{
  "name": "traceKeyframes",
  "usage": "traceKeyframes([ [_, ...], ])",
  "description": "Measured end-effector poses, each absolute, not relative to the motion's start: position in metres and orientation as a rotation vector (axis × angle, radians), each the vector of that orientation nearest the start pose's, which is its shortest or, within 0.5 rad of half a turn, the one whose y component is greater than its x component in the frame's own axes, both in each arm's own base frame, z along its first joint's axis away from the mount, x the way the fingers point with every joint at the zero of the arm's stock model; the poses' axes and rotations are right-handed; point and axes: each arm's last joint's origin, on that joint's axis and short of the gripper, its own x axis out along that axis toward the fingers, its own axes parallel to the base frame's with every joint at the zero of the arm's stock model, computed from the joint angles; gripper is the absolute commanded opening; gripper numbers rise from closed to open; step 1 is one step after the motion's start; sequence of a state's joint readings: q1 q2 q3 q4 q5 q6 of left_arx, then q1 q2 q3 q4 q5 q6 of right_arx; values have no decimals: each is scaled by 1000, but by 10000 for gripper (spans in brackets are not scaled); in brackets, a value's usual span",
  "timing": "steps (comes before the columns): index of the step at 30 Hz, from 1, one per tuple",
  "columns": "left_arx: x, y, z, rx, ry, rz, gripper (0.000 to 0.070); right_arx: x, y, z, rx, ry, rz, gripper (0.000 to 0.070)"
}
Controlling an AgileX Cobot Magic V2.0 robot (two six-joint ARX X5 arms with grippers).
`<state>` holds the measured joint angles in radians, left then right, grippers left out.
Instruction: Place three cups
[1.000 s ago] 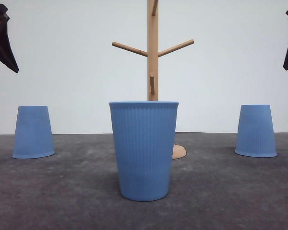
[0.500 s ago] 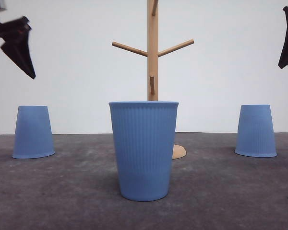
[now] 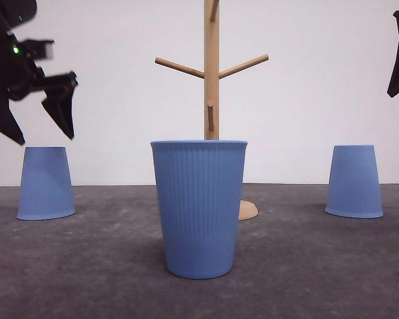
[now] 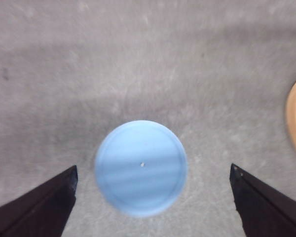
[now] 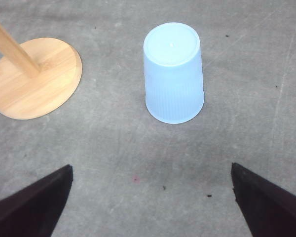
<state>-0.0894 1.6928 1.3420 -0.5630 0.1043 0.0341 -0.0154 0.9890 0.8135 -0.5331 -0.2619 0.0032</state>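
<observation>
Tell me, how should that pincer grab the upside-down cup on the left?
From straight above, closing on the ribbed side wall just below the flat base. The left cup stands inverted, narrow end up, and the open left pincer already hangs over it, fingers either side.

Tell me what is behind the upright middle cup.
Behind the middle cup stands a wooden rack; its pole rises above the rim and a sliver of base shows beside it. The pole's lower part is hidden.

The left end effector, fingers spread wide, hangs over an upturned blue cup on grey table.
</observation>
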Motion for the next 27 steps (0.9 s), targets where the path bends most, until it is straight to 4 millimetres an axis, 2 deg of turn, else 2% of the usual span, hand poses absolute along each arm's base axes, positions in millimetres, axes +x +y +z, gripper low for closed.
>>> traceKeyframes([
  [4,369,-36,248,25,932,-194,598,199,4,278,101,704,235,656],
  [14,375,-36,249,39,886,-168,592,199,4,278,101,704,235,656],
  [21,382,-36,233,40,927,-166,581,199,4,278,101,704,235,656],
  [23,383,-37,231,40,934,-166,473,199,4,278,101,704,235,656],
  [24,383,-37,230,40,933,-166,372,199,4,278,101,704,235,656],
  [25,383,-37,231,41,929,-166,303,199,4,278,101,704,235,656],
  [26,383,-37,231,42,924,-166,251,199,4,278,101,704,235,656],
  [27,384,-37,232,44,920,-164,229,199,4,278,101,704,235,656],
])
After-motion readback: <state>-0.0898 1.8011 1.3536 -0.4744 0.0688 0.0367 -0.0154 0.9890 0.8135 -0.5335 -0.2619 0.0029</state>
